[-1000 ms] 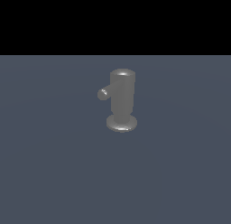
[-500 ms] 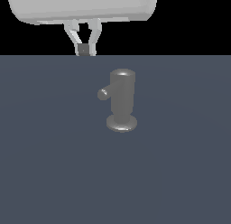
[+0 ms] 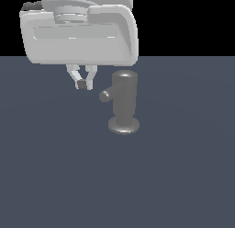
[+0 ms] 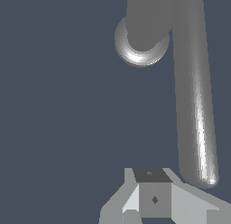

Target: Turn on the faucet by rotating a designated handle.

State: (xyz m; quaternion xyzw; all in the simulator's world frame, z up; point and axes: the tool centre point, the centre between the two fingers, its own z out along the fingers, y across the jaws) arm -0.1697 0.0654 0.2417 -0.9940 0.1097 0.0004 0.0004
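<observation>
The faucet (image 3: 124, 105) stood upright on its flared base on the counter (image 3: 183, 176), its handle (image 3: 106, 94) jutting sideways from near the top. The gripper (image 3: 82, 84) hung beside the handle's tip, apart from it, toward the exterior view's left of the faucet. That placing probably let it come at the rod from the side and push it round. The jaws looked together, nothing between them, though the exterior view was small. In the wrist view the handle (image 4: 194, 105) ran long beside the fingertips (image 4: 153, 198). The counter was plain slate-blue, black beyond.
</observation>
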